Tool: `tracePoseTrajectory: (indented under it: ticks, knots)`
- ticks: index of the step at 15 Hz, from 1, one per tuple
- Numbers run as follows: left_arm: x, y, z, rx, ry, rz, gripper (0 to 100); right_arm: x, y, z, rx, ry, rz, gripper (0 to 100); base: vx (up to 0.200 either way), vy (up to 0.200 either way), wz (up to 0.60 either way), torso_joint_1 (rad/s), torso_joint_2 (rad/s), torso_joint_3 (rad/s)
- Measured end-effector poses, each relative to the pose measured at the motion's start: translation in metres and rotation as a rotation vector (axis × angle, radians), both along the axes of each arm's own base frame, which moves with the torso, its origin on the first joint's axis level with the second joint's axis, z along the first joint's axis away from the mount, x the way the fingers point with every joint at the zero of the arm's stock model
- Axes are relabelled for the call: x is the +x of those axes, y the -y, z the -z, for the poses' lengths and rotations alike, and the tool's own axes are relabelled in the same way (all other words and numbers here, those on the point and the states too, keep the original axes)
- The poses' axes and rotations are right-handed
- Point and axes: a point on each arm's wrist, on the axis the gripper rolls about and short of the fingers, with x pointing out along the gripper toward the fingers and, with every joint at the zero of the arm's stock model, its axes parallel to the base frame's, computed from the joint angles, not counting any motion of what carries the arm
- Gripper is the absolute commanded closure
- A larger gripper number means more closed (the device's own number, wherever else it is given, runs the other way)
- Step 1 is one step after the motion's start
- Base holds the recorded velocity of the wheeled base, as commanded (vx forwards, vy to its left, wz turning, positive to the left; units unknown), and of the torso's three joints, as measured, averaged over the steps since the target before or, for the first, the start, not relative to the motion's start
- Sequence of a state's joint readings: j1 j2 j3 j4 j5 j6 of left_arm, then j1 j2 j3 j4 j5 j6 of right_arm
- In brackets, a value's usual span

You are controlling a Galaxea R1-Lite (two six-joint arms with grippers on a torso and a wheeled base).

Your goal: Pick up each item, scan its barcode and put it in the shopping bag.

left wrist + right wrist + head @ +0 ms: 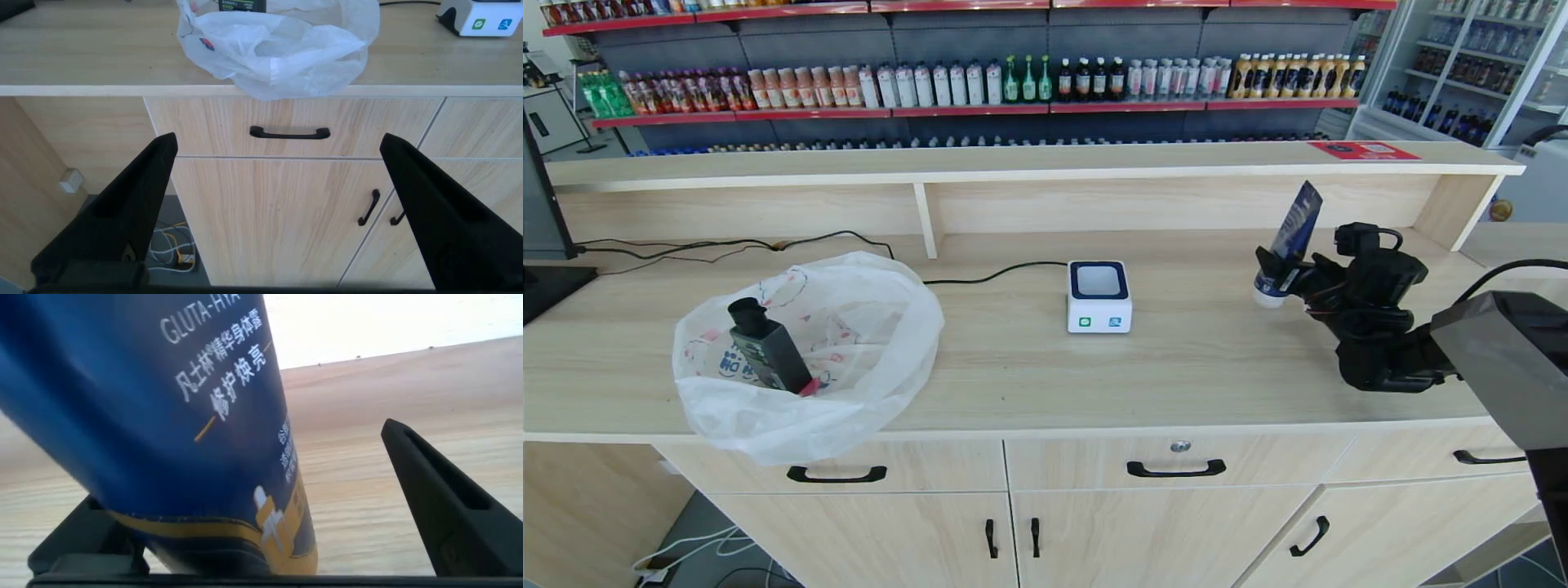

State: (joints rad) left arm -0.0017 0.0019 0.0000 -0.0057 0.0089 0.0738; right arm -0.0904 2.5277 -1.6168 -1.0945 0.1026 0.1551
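Tube (pixel 1290 241), blue, white cap down, stands a bit tilted near the right end of the bench (pixel 1013 376), towards the back edge. I cannot tell if the cap is on the wood or just off it. Right claw (pixel 1286 279) straddles the tube low down by the cap. In the right wrist view the tube (pixel 188 416) lies against one finger, with a gap to the other finger (pixel 433 498), so the claw reads as released and not yet clamped.

Scanner (pixel 1099 296) is mid-bench, well apart from the tube. Bag (pixel 882 327) sits at the front-left edge and sags over it, with a dark item (pixel 768 347) already inside. Left claw (pixel 278 147) is spread wide and empty, below the bench front, facing the drawers.

Risks:
- One finger touches first, so closing could push the tall tube over on its small cap.
- A grip low on a soft tube may let it swing or slip on the way to the scanner.
- The barcode side is unknown and may face away from the scanner.
- The bag overhangs the edge, so a drop could drag it off.
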Motion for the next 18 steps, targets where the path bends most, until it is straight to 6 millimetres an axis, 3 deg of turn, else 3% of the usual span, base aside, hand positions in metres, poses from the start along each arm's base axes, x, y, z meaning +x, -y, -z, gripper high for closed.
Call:
tracePoseTrajectory:
  ticks: [1,13,16,18]
  knots:
    - [0.000,0.000,0.000,0.000,0.000,0.000,0,0.000,0.001,0.000,0.000,0.005,0.003,100,0.000,0.000,0.00,0.000,0.00,0.000]
    - [0.000,0.000,0.000,-0.001,0.000,0.000,0,-0.002,-0.009,-0.026,-0.033,0.165,-0.074,100,0.000,0.000,0.00,0.000,0.00,0.000]
    - [0.000,0.000,0.000,-0.002,0.000,0.000,0,-0.022,-0.013,-0.032,-0.032,0.162,-0.098,100,0.000,0.000,0.00,0.000,0.00,0.000]
    - [0.000,0.000,0.000,-0.001,0.000,0.000,0,-0.050,-0.021,-0.037,-0.012,0.126,-0.118,100,0.000,0.000,0.00,0.000,0.00,0.000]
